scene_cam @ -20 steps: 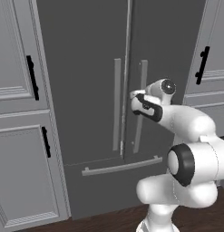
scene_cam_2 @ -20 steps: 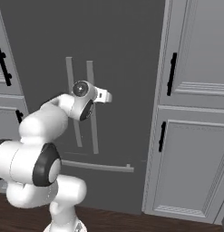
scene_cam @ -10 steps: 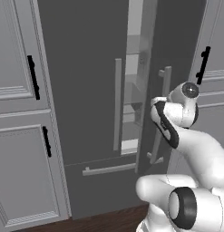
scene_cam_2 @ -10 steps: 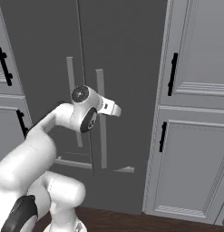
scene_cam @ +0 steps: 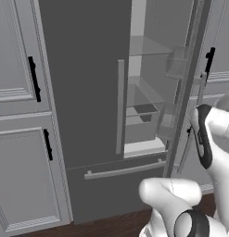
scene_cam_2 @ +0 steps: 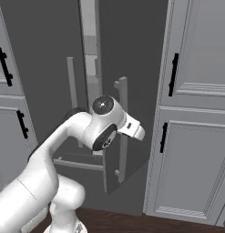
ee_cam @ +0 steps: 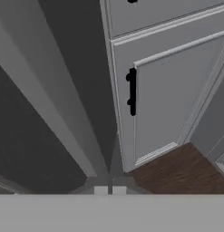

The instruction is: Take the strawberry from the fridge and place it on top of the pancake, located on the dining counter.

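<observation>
The dark-grey fridge (scene_cam: 83, 92) stands straight ahead with its right door (scene_cam_2: 136, 54) swung partly open. Through the gap I see the pale interior with glass shelves (scene_cam: 148, 51) and bins lower down; no strawberry can be made out there. My gripper (scene_cam_2: 134, 131) is at the open door's long light-grey handle (scene_cam_2: 122, 113), about mid-height. In the hand view the fingertips (ee_cam: 100, 190) sit close together with only a thin gap between them, so the gripper is shut. The pancake and dining counter are out of view.
Light-grey panelled cabinets with black handles flank the fridge, on the left (scene_cam: 18, 92) and on the right (scene_cam_2: 196, 113). The fridge's bottom drawer bar (scene_cam: 125, 169) runs below the doors. Dark wood floor (ee_cam: 177, 172) lies under the right cabinet, close to the open door.
The fridge's right door went from shut to partly open, swinging out toward me. My arm drew back and to the right with the handle, exposing the shelves inside.
</observation>
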Controlling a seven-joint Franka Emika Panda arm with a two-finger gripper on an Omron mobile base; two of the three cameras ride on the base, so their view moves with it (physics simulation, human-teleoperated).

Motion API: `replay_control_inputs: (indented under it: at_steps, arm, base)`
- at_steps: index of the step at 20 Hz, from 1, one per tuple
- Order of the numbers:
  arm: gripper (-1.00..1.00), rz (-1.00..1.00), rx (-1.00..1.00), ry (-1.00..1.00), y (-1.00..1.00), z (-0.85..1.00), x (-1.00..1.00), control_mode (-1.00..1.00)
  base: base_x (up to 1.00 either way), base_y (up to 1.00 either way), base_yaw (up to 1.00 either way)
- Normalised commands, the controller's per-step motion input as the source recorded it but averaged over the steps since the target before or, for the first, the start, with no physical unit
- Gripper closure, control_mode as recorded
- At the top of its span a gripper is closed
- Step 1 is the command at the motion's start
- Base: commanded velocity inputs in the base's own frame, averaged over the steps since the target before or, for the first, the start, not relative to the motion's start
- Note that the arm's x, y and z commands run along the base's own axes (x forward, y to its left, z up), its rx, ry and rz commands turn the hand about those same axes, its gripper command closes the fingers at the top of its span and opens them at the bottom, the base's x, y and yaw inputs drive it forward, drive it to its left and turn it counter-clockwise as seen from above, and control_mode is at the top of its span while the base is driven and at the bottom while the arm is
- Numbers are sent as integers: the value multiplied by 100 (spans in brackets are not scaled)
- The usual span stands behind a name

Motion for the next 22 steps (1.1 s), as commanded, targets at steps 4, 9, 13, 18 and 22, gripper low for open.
replay_control_inputs:
  at_steps: [4, 9, 13, 18, 22]
  arm:
    - [-100, -6, 6, -11, -58, 6, -100, -100]
    - [-100, 1, -22, -1, 57, 53, -82, -100]
    - [-100, 4, -58, 28, 100, 66, -3, -100]
    - [-100, 1, -65, 56, 100, 10, 51, -100]
    - [-100, 11, -57, 68, 61, -28, 100, -100]
  base:
    - [0, 0, 0]
    - [0, 0, 0]
    - [0, 0, 0]
    - [0, 0, 0]
    - [0, 0, 0]
